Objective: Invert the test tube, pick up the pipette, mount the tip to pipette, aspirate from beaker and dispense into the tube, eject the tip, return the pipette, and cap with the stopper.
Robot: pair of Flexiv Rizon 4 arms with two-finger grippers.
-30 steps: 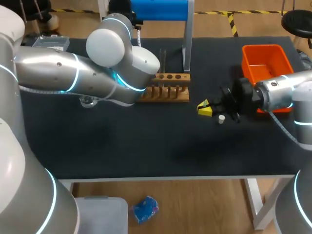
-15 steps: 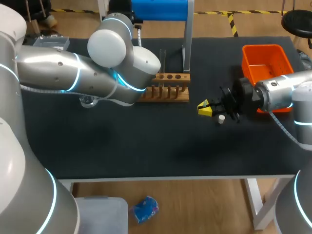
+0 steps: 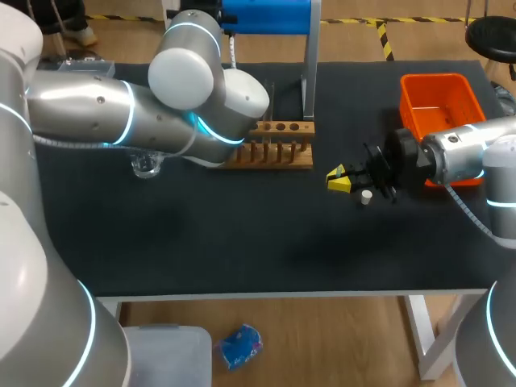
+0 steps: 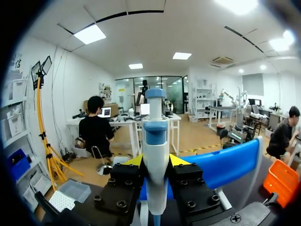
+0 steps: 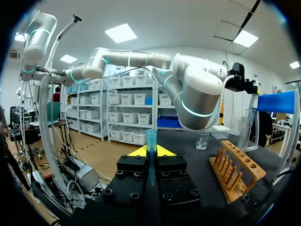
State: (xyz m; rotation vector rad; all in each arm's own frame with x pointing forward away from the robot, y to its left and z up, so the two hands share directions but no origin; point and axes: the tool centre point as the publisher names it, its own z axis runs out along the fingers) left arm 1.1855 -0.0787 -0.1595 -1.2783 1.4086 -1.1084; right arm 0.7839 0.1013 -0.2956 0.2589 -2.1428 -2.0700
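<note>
Likely light, hard pipette [image 4: 155,134], pinched at its fat middle by left gripper [image 4: 155,162]; thin, breakable-looking tube [image 5: 151,136] pinched by right gripper [image 5: 151,151].

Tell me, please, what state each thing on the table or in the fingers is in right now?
pipette: upright, clamped between the fingers of the left gripper.
test tube: clamped in the right gripper, no stopper on its visible end.
stopper: loose on the table, beside the right gripper.
beaker: upright, standing free.
rack: visible holes empty.
</note>
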